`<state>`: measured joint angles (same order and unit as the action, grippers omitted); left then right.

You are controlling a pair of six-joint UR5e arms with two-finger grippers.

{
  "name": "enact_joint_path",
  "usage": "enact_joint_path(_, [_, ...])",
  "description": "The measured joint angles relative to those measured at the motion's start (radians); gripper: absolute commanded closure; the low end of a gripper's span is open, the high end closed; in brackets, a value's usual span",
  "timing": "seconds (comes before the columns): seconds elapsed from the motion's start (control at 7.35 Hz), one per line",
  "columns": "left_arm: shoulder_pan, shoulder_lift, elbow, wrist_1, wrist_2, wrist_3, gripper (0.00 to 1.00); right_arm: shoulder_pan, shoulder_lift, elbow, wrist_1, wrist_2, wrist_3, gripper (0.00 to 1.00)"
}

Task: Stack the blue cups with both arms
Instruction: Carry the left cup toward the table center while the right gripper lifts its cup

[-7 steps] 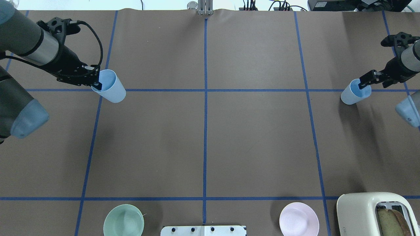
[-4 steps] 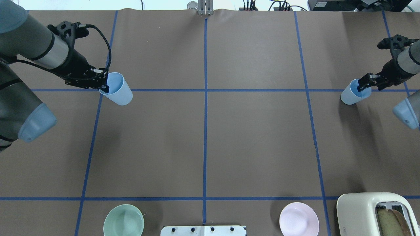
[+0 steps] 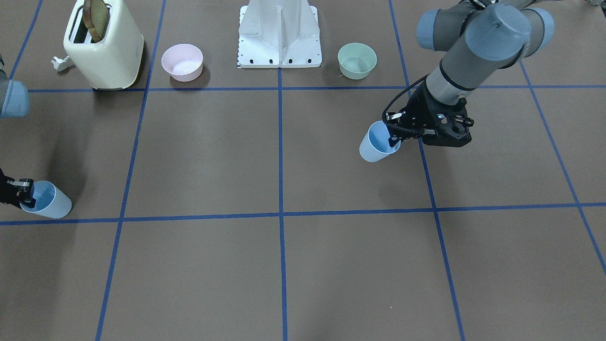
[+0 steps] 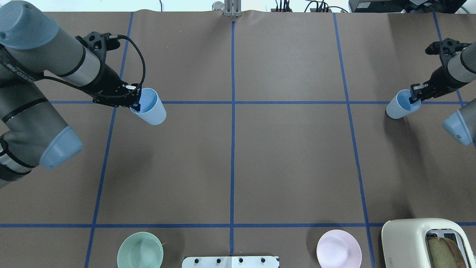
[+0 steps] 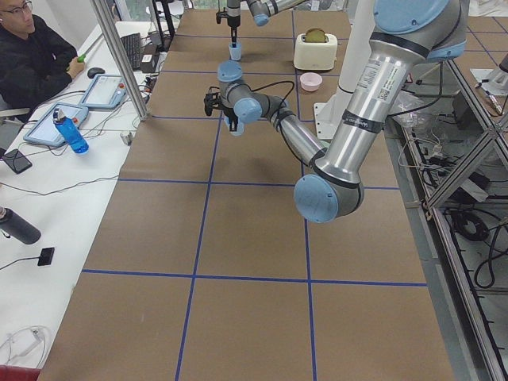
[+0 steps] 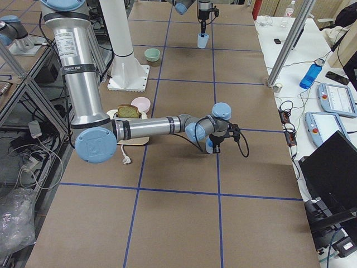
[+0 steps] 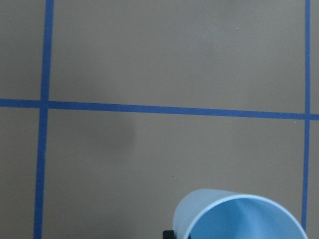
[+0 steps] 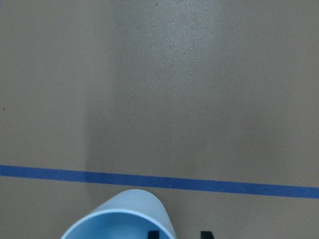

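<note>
Now, the black two-finger left gripper [image 4: 136, 105] is clamped on the rim of the left-hand pale-blue plastic cup [image 4: 152, 111], one finger inside the brighter blue interior and one outside. This tapered cup is tilted, mouth towards the gripper, and sits over a blue tape line in the far left part of the brown paper-covered table [image 4: 282, 156]. Its shadow falls apart from it, nearer the robot, so it is off the surface.

The black two-finger right gripper [image 4: 412, 98] is closing on the rim of the right-hand pale-blue plastic cup [image 4: 398, 108], at the far right of the table, on the same tape line. Its base rests on the paper. The two cups are well apart.

Along the near edge: a round pale-green bowl [image 4: 140, 251] on the left, a round pale-pink bowl [image 4: 338, 249] on the right, and a cream toaster [image 4: 412, 238] holding a slice of bread [image 4: 444, 253] at the near right corner.
</note>
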<state>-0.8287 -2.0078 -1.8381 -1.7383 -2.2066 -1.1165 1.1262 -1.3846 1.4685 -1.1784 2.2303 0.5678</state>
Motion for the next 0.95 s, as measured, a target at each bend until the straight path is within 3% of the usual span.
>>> enact_joint_path(0.41, [0.110, -0.102, 0.055, 0.003, 0.090, -0.119, 1.00, 0.027, 0.040, -0.001, -0.016, 0.009, -0.005, 1.00])
enact_joint_path(0.95, [0.216, -0.245, 0.185, -0.001, 0.192, -0.226, 1.00, 0.096, 0.174, -0.002, -0.169, 0.052, -0.010, 1.00])
